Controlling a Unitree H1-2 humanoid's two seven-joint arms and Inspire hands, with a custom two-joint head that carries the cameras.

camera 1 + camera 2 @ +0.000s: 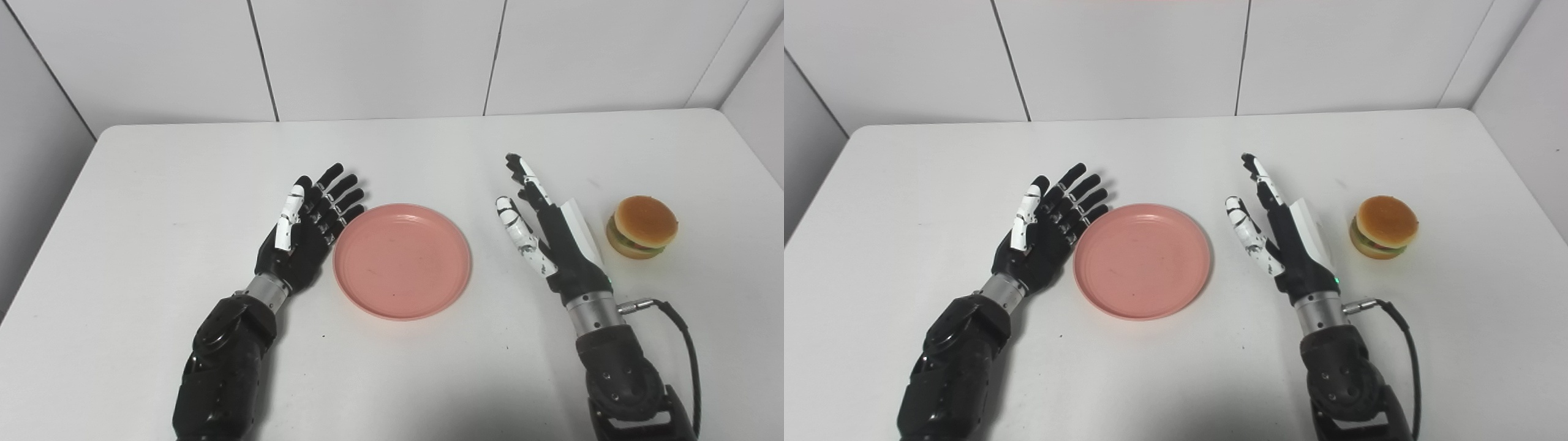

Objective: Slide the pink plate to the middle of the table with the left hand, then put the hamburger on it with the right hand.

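Observation:
A round pink plate lies flat near the middle of the white table, with nothing on it. My left hand rests open just left of the plate, its fingertips close to or touching the rim. To the right of the plate my right hand stands on edge, open, fingers stretched away from me and holding nothing. A small hamburger with a tan bun sits on the table right of that hand, a short gap apart from it.
White wall panels close off the back of the table and angle in at both sides. A black cable loops from my right wrist. The table's right edge runs well beyond the hamburger.

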